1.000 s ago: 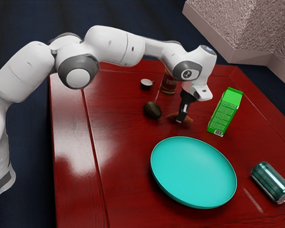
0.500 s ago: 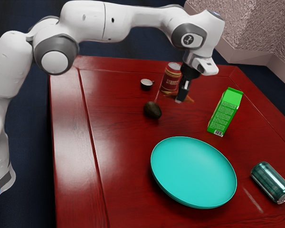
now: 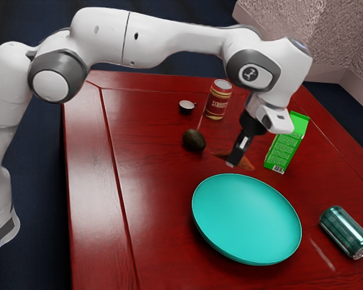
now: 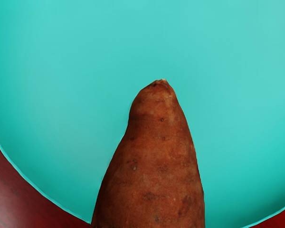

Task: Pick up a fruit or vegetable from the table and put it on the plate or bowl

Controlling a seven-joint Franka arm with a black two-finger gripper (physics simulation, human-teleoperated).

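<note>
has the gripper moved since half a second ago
Yes. In the exterior view the gripper, shut on the sweet potato, has come away from the red can and now sits nearer the teal plate's far rim.

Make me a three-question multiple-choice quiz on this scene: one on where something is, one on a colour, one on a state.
1. Where does the green can lie?
A) on the table, at the exterior view's right of the plate
B) on the plate
C) on the floor

2. What colour is the plate?
A) white
B) teal
C) red

3. What state is the tool in?
A) open and empty
B) shut on the green can
C) shut on the sweet potato

Answers:
1 A: the can lies on its side on the wood, apart from the plate's rim.
2 B: both views show a teal surface.
3 C: the exterior view shows the sweet potato gripped off the table, and the wrist view shows it just under the hand, over the plate.
</note>
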